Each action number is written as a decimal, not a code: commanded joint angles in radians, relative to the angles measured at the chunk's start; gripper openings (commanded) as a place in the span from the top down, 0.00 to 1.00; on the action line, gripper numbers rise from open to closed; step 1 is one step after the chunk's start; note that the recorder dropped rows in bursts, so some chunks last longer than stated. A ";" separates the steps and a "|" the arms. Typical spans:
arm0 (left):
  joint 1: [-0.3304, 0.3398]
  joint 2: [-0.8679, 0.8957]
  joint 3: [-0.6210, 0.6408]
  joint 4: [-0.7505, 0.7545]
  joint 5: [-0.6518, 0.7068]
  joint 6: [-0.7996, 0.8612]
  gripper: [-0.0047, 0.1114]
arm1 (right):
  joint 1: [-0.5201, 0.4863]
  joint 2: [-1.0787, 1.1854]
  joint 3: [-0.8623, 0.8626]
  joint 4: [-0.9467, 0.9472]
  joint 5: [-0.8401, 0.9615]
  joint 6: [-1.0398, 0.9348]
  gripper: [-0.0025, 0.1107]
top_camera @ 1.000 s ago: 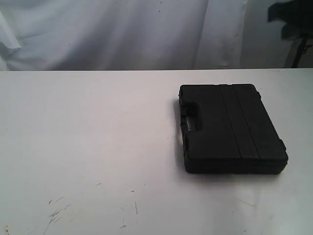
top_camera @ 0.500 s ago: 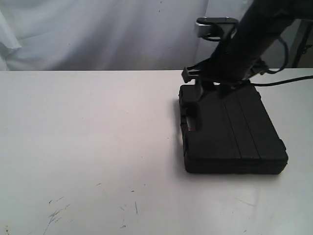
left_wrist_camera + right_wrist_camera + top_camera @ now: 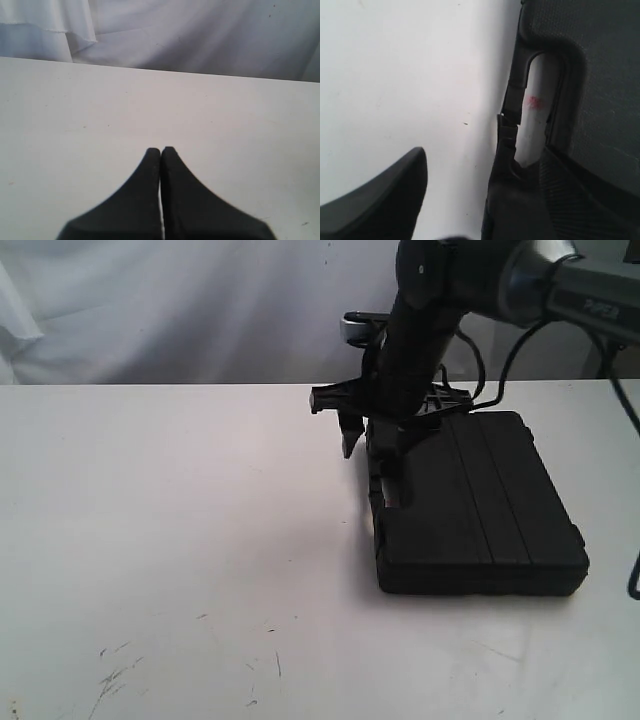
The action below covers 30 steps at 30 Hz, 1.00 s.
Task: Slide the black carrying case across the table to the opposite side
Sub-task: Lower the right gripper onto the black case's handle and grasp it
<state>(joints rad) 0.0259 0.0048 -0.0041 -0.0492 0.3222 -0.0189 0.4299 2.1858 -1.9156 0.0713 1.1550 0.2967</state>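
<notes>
The black carrying case [image 3: 480, 510] lies flat on the right half of the white table [image 3: 180, 510], its handle [image 3: 377, 490] facing left. My right gripper [image 3: 372, 445] hangs open over the case's far handle corner. One finger [image 3: 348, 438] is over bare table left of the case, the other at the handle slot. In the right wrist view the case's handle bar [image 3: 515, 95] shows below and between the fingers of the open right gripper [image 3: 467, 165], which holds nothing. My left gripper [image 3: 160, 150] is shut and empty above bare table [image 3: 100, 110]; the exterior view does not show it.
White cloth [image 3: 200, 310] hangs behind the table's far edge. Dark scuff marks [image 3: 115, 680] sit near the front left. A black cable [image 3: 632, 580] hangs at the right edge. A small red mark [image 3: 534, 102] shows on the table through the handle slot.
My right arm came in from the upper right and moved left to the case's handle end, its jaws opening. The case has not moved. The left gripper stays shut.
</notes>
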 commanded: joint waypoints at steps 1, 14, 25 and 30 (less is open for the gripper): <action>-0.002 -0.005 0.004 0.000 -0.010 -0.006 0.96 | 0.004 0.081 -0.096 -0.015 0.039 0.025 0.45; -0.002 -0.005 0.004 0.000 -0.010 -0.006 0.96 | 0.004 0.217 -0.142 -0.056 0.064 0.056 0.45; -0.002 -0.005 0.004 0.000 -0.010 -0.006 0.96 | 0.006 0.272 -0.142 -0.056 0.050 0.067 0.51; -0.002 -0.005 0.004 0.000 -0.010 -0.006 0.96 | 0.006 0.272 -0.142 -0.077 0.054 0.083 0.73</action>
<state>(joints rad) 0.0259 0.0048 -0.0041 -0.0492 0.3222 -0.0189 0.4380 2.4596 -2.0544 0.0239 1.1993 0.3707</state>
